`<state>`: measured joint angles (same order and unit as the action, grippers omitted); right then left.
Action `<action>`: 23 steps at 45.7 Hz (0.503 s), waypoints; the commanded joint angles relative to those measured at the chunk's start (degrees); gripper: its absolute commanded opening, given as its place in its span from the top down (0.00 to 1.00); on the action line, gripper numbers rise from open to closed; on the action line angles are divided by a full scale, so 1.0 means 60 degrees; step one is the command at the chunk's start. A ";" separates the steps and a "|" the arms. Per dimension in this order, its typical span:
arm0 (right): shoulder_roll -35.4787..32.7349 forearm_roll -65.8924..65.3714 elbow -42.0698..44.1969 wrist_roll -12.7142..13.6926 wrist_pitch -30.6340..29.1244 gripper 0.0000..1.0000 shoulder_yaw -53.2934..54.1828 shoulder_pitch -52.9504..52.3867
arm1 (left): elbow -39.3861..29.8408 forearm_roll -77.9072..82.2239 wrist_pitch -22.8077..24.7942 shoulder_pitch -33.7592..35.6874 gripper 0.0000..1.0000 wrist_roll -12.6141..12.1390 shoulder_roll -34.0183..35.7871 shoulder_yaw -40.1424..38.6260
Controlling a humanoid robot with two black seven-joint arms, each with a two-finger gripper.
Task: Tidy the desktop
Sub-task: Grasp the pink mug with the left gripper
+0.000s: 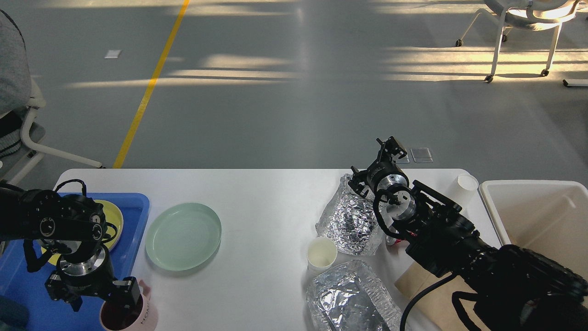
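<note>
pink mug (130,317) cut off, lower foil tray (349,299) cut off

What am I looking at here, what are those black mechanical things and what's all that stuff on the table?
This one picture is taken from a humanoid robot's head, looking down. The black things are its two arms. The left gripper sits at a pink mug; whether it grips is unclear. The right gripper hangs above crumpled foil. On the white desktop lie a green plate, a paper cup, more foil, and a blue tray holding a yellow plate. An off-white bin stands at the right.
</note>
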<state>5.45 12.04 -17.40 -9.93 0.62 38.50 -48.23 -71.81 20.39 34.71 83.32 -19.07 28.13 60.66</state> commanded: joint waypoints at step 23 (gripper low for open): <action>0.0000 0.0015 0.0000 0.0000 0.0000 0.00 0.0000 -0.0003 | -0.0015 -0.0001 0.0059 -0.0132 0.97 -0.0014 -0.0250 -0.0031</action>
<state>5.45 12.09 -17.40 -9.93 0.61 38.50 -48.24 -71.90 20.39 34.48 82.42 -19.07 26.64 60.52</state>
